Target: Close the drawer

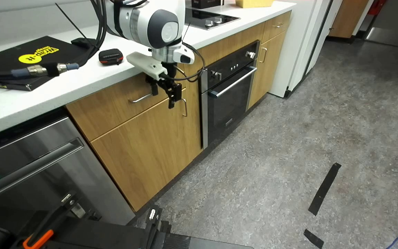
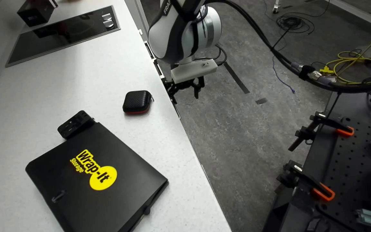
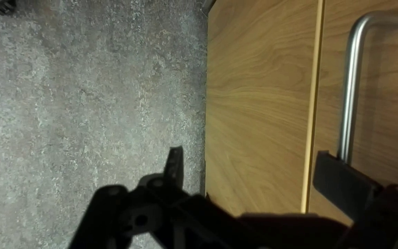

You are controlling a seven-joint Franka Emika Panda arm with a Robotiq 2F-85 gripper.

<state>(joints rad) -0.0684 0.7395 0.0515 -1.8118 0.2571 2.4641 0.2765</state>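
The white counter [image 2: 114,72] bears a flat black Wrap-It case [image 2: 92,185], a small black-and-red pouch [image 2: 136,102] and a cooktop [image 2: 64,36].

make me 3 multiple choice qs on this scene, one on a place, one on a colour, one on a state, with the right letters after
1. Where is the hand?
A) over the cooktop
B) by the handle of the drawer
C) inside the oven

2. What colour is the logo on the box?
A) yellow
B) red
C) blue

3. How does the drawer stand?
A) pulled right out
B) half open
C) shut

1: B, as a finger shows right at the handle's end in the wrist view.
2: A, as it stands out bright yellow on the black cover.
3: C, as its front looks level with the door below in an exterior view.
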